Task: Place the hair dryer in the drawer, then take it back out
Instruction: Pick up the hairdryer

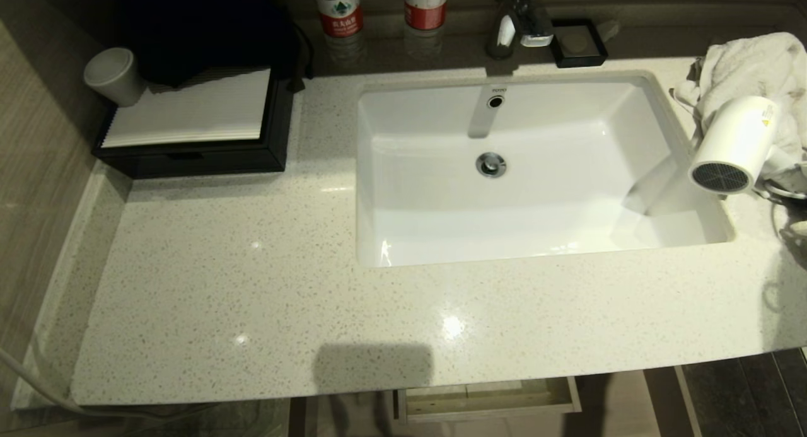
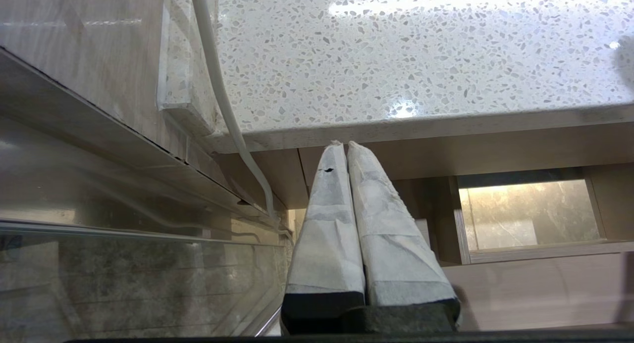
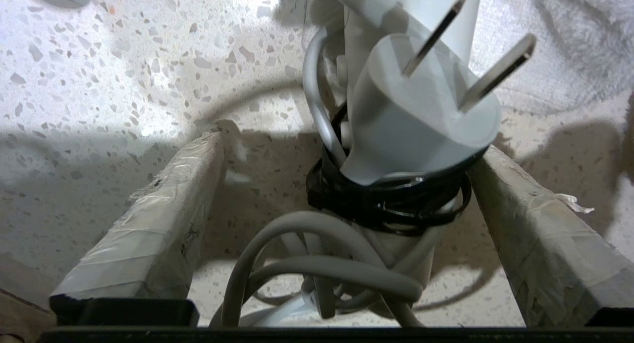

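The white hair dryer (image 1: 734, 144) lies at the right end of the counter, its grey grille over the sink's right rim. In the right wrist view my right gripper (image 3: 352, 144) is open, its taped fingers (image 3: 148, 219) standing on either side of the dryer's bundled cord (image 3: 317, 269). The white plug (image 3: 421, 120) sticks up above a black band (image 3: 391, 199), close to one finger. Nothing is gripped. The drawer (image 1: 485, 399) shows slightly pulled out under the counter's front edge. My left gripper (image 2: 345, 144) is shut and parked below the counter edge.
A white towel (image 1: 750, 62) lies behind the dryer. The sink (image 1: 378, 172) fills the counter's middle. A black tray (image 1: 189, 159) with a grey cup (image 1: 113, 74) sits at back left. Two bottles (image 1: 338, 8), the tap (image 1: 520, 14) and a soap dish (image 1: 577, 43) line the back.
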Tool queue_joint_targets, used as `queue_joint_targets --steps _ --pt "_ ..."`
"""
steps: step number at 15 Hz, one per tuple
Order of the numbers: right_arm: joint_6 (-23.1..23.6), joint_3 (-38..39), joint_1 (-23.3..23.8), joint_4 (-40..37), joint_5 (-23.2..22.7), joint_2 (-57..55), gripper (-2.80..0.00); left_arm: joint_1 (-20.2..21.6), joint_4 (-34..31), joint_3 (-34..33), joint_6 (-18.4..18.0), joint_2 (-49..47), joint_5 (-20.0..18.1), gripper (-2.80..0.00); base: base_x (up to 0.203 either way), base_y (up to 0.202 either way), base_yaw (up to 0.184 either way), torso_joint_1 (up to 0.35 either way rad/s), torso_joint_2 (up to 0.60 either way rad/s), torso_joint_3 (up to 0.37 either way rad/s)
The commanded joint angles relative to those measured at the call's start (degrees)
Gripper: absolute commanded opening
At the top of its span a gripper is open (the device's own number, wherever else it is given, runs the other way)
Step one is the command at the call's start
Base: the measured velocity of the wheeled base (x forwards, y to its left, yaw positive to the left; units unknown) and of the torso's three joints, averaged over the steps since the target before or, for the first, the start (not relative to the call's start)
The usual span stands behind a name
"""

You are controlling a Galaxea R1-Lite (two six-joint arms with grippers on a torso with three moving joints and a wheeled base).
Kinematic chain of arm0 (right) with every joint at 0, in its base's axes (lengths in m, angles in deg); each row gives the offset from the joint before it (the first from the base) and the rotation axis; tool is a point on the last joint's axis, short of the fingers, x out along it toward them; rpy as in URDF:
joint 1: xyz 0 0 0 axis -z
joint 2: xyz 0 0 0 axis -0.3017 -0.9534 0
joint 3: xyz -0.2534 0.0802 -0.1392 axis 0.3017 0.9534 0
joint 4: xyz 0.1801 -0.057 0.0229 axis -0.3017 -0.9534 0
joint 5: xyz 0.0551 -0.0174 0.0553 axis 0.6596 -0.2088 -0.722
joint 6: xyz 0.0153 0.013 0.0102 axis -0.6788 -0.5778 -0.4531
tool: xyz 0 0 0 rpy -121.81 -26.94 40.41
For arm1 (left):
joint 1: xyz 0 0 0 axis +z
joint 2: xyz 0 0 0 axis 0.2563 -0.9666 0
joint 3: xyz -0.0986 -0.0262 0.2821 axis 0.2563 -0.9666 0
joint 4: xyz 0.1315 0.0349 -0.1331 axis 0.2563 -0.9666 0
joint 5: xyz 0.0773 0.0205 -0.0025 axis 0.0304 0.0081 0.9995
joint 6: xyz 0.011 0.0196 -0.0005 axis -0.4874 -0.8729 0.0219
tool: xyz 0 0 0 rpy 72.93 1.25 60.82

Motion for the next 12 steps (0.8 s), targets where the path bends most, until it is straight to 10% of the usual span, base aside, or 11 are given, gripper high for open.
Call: queue_joint_targets --steps 1,5,6,12 --pt "0.4 -0.8 -0.5 -0.3 -1.2 -2.2 0.0 0.0 0.0 -0.1 0.0 0.0 0.0 -2.8 0.0 0.0 0.0 0.0 0.0 0.0" --pt "0.4 -1.8 -0.6 0.6 -2.2 -3.7 0.0 0.0 0.0 0.0 0.0 0.0 0.0 -2.8 0.0 0.0 0.0 0.0 0.0 0.0" --pt "0.4 -1.8 -0.5 0.8 -2.9 -3.7 -2.8 0.0 0.0 -0.1 0.0 0.0 0.0 -2.8 0.0 0.0 0.0 0.0 0.0 0.0" --pt "0.2 -1.8 -0.8 0.2 -3.0 -2.8 -2.8 0.0 0.0 -0.1 0.0 0.0 0.0 -2.8 0.0 0.0 0.0 0.0 0.0 0.0"
